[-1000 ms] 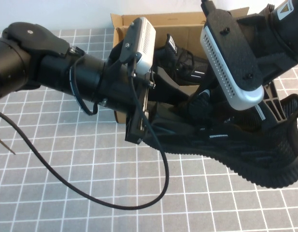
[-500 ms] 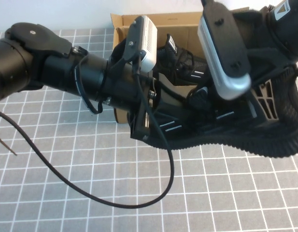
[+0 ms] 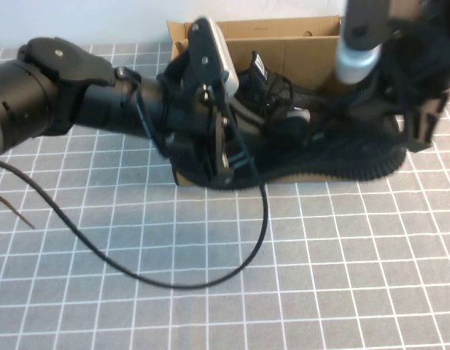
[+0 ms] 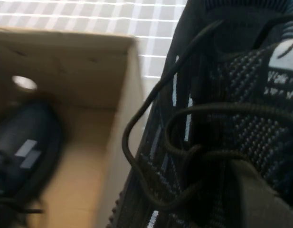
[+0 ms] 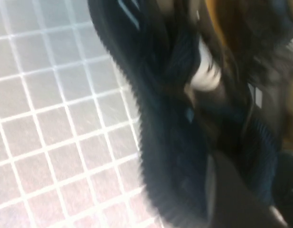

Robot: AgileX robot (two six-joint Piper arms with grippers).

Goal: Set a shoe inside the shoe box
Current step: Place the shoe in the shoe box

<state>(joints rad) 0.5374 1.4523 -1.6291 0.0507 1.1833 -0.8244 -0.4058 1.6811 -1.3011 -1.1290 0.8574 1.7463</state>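
Note:
The held shoe (image 3: 341,149), a black knit sneaker with a ribbed sole, hangs sole-forward across the front edge of the brown shoe box (image 3: 283,33). My left gripper (image 3: 226,157) is shut on its toe end, and its laces fill the left wrist view (image 4: 241,95). My right gripper (image 3: 408,120) is closing on its heel end, and the shoe shows blurred in the right wrist view (image 5: 170,118). A matching second shoe (image 3: 272,91) lies inside the box. It also shows in the left wrist view (image 4: 27,147), beside the box wall (image 4: 65,61).
The box stands at the back of a grey gridded mat (image 3: 341,277). A black cable (image 3: 210,277) loops from my left arm over the mat in front. A white wall runs behind the box.
Both arms have carried the shoe back from over the mat in front to the box's front edge. The shoe has turned so its sole faces forward.

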